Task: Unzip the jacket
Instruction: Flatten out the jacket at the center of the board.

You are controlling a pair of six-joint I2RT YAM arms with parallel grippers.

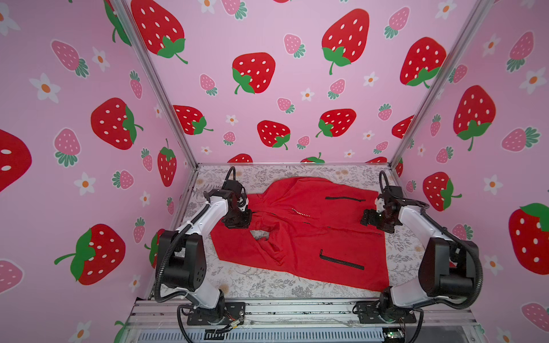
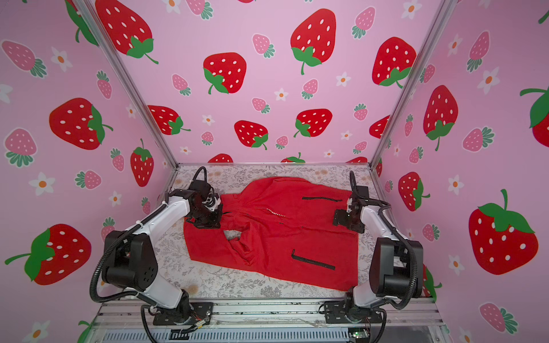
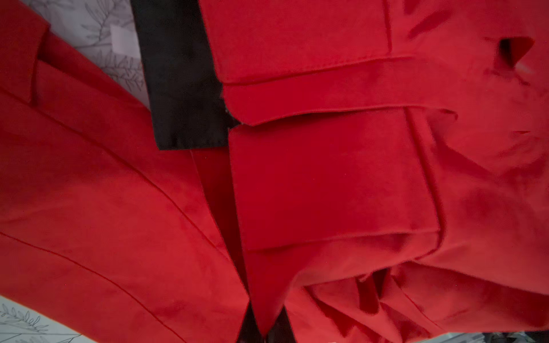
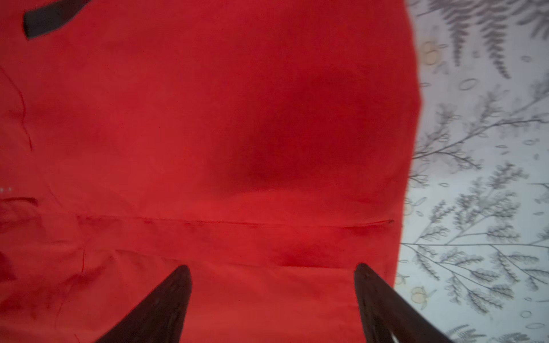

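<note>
**A:** What are the left fingers (image 3: 248, 326) doing?

**B:** They are pressed together on a fold of the bright red long-sleeved windbreaker jacket (image 1: 312, 237). In the left wrist view a red flap runs down between the two dark tips, with a strip of black lining (image 3: 184, 74) close by.

**A:** And the left gripper (image 1: 237, 221) as a whole?

**B:** It is down on the collar end of the jacket in both top views.

**A:** The right fingers (image 4: 166, 303)?

**B:** They are spread wide above red cloth near the hem edge, just beside the closed front seam (image 4: 267, 221). I cannot tell whether the tips touch the fabric. The right gripper (image 1: 368, 218) sits over that hem end.

**A:** Where does the jacket lie?

**B:** It lies front up on the grey floral-print tabletop (image 1: 252, 285), between the two arms. The collar points toward the left arm and the hem toward the right. Both black pocket zips (image 1: 341, 260) and the small white chest lettering (image 1: 300, 213) face up.
</note>
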